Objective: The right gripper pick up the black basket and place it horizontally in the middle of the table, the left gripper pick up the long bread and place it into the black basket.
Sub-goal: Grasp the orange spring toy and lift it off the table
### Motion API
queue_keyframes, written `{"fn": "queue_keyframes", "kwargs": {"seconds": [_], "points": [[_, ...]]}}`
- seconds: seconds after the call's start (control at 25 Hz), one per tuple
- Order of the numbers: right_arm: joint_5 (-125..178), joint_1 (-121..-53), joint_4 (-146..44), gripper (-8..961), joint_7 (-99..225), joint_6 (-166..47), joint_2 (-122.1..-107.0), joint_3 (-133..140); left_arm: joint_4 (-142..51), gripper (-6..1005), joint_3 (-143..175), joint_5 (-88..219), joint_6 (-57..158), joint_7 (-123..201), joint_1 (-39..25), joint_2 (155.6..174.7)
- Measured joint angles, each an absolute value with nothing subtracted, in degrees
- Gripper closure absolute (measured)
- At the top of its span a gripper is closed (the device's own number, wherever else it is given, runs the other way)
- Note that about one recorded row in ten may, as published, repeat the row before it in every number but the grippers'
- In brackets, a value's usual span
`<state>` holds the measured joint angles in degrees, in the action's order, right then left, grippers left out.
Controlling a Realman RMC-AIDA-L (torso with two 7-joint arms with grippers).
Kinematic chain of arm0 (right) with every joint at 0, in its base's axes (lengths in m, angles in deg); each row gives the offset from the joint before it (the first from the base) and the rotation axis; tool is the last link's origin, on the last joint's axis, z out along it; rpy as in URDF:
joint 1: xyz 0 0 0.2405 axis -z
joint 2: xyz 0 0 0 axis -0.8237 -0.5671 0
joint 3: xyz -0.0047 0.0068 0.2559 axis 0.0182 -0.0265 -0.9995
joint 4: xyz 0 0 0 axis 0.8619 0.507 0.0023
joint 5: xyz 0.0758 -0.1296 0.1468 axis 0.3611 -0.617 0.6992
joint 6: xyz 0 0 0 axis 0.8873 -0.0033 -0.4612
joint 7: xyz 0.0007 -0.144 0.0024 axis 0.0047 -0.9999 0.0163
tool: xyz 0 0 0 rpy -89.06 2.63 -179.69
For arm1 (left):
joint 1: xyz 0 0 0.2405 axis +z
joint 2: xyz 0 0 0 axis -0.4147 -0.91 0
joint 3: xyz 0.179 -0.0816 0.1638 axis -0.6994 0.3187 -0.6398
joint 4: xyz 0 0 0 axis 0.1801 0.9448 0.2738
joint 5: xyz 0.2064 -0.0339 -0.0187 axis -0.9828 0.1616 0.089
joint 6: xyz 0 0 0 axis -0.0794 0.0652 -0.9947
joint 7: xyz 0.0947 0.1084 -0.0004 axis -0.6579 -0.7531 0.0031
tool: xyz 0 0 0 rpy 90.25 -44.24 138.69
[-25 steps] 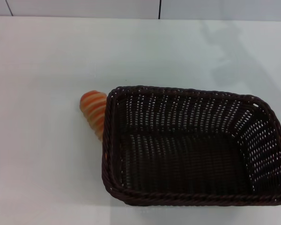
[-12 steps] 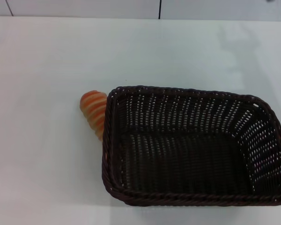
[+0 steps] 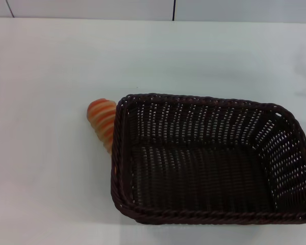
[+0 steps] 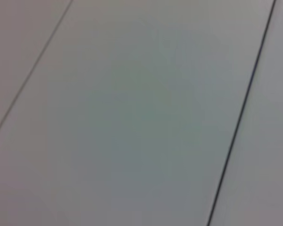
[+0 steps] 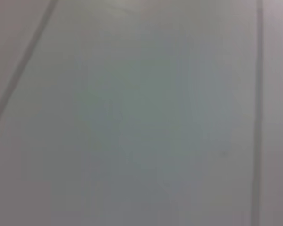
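Note:
The black basket [image 3: 209,158] is a large dark woven wicker basket that lies lengthwise on the white table [image 3: 51,66] at the near right of the head view, empty inside. The long bread [image 3: 103,121], ribbed orange and tan, lies on the table against the basket's left end wall, its near part hidden behind the rim. Neither gripper shows in any view. Both wrist views show only a plain pale panelled surface with thin dark seams.
A pale wall with dark vertical seams [image 3: 174,9] runs along the table's far edge. Bare white tabletop lies left of the bread and beyond the basket. The basket's near right corner reaches the picture's edge.
A faint shadow on the far right of the table has slid off to the right and faded. A dark bit at the top right corner half a second ago is gone. Basket and bread have not moved.

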<state>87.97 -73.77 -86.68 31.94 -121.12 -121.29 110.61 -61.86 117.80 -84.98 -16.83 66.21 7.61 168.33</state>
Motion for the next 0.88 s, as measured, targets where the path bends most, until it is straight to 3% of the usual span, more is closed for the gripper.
{"fn": "queue_keyframes", "kwargs": {"seconds": [0.24, 0.52, 0.88], "points": [[96.4, -73.9, -82.0, 367, 32.2, -125.7, -121.16, 109.9, -66.8, 170, 114.2, -85.0, -14.8, 66.8, 8.8, 168.22], [98.9, -76.1, -75.8, 367, 36.1, -126.4, -121.08, 109.4, -84.7, 170, 111.7, -87.9, 7.4, 65.7, 11.9, 167.83], [99.0, -76.7, -70.4, 367, 38.9, -127.5, -121.00, 105.4, -111.1, 171, 105.4, -88.5, 46.7, 64.3, 13.1, 164.32]]}}
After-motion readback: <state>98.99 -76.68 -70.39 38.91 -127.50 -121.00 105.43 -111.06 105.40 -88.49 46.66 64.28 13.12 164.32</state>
